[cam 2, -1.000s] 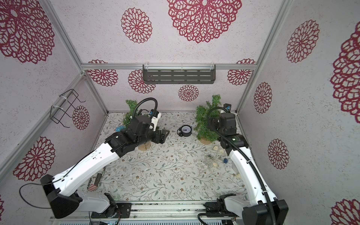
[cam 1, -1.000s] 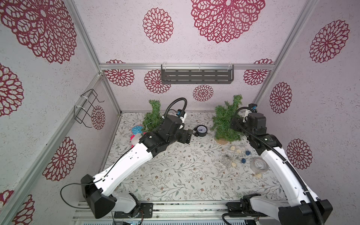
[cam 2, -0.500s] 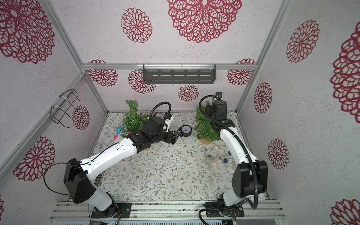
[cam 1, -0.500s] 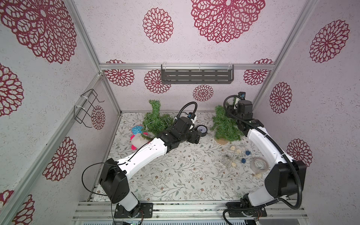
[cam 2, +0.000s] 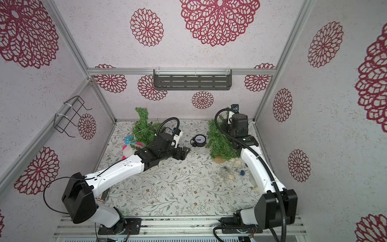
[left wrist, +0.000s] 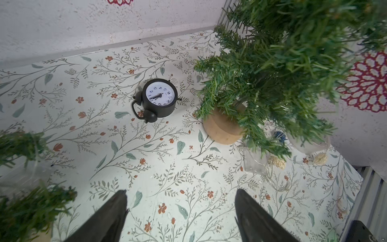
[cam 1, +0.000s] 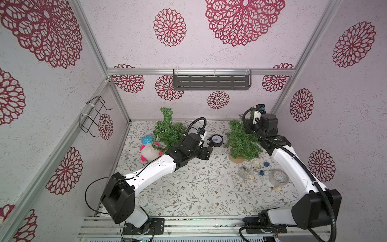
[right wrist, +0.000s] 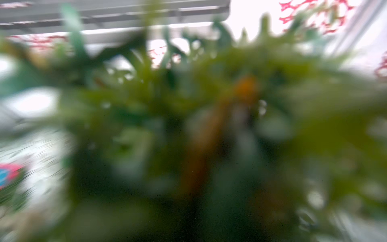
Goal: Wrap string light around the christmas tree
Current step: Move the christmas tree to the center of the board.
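Note:
The christmas tree [cam 1: 240, 143] on a round wooden base [left wrist: 222, 130] stands at the back right in both top views. The string light [cam 1: 251, 174], a clear box with thin wire and woven and blue balls, lies on the floor in front of the tree, also in the left wrist view [left wrist: 274, 163]. My right arm's wrist [cam 1: 268, 123] is behind the tree's top near the back corner. Its jaws are buried in the branches. The right wrist view is a green blur of needles [right wrist: 188, 104]. My left gripper [left wrist: 181, 193] hangs open and empty over bare floor near the clock.
A black alarm clock [cam 1: 215, 140] lies between the two arms. A second green tree [cam 1: 167, 132] and a plush toy [cam 1: 148, 152] sit at the back left. A clear tape roll [cam 1: 279, 178] lies by the right arm. A grey shelf [cam 1: 211, 81] hangs on the back wall.
My right wrist has swung from beside the tree to behind its top by the back corner. My left gripper has edged toward the clock and stayed open.

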`<action>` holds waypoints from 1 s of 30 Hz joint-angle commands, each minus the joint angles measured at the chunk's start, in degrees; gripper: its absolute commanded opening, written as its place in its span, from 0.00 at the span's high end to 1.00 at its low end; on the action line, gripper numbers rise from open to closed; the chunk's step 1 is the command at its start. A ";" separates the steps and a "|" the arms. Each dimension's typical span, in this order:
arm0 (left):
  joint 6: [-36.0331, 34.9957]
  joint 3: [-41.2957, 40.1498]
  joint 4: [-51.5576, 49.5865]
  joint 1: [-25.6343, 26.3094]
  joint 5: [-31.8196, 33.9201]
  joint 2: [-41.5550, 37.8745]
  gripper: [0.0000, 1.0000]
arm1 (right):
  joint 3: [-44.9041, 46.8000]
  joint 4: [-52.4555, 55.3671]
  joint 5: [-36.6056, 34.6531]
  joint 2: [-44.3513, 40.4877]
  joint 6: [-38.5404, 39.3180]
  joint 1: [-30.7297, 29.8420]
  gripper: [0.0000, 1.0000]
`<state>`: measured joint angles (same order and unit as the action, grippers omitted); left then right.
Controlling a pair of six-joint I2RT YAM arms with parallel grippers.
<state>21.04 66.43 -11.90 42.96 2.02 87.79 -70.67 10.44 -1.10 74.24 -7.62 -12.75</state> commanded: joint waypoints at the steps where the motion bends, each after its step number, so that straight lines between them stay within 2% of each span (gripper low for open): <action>1: -0.43 -1.60 4.68 -0.11 0.27 -1.50 0.17 | 0.60 -7.27 8.51 -4.53 -1.51 -3.49 1.00; 5: -0.25 -3.03 5.03 -0.20 0.36 -1.66 0.17 | 0.02 -7.52 7.19 -3.76 5.20 -7.86 1.00; 10: 0.05 -4.86 5.08 0.18 0.16 -2.09 0.17 | 3.41 -9.29 11.22 -3.02 3.36 -8.31 1.00; 11: 0.06 -5.51 5.46 0.34 0.57 -2.21 0.17 | 4.76 -10.00 11.84 -3.04 3.05 -8.36 0.97; 13: 0.12 -6.66 6.43 0.65 1.76 -2.49 0.17 | 6.95 -10.69 12.90 -3.32 2.65 -8.49 0.88; 14: 0.10 -7.29 7.15 0.88 2.32 -2.68 0.17 | 7.34 -10.41 13.21 -3.59 2.13 -8.56 0.79; 17: -0.93 -8.81 9.32 1.88 4.56 -3.32 0.15 | 6.98 -7.36 13.85 -5.15 0.73 -8.57 0.41; 19: -1.66 -8.65 8.84 2.37 7.04 -3.48 0.13 | 6.83 -4.66 14.15 -7.09 -0.34 -8.46 0.29; 22: -1.64 -7.77 5.83 2.42 11.14 -4.19 0.00 | 7.57 0.08 14.86 -11.35 -2.22 -8.36 0.21; 26: 0.54 -6.25 1.93 2.38 19.29 -4.29 0.02 | 9.75 6.50 16.11 -17.26 -5.96 -7.92 0.14; 30: 2.57 -3.87 -2.44 2.15 19.61 -3.97 0.02 | 12.58 12.44 15.22 -22.18 -10.61 -7.80 0.14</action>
<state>21.08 60.55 -11.31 45.12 18.00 84.86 -59.59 16.95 13.82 54.43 -13.34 -20.80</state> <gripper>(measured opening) 0.977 0.859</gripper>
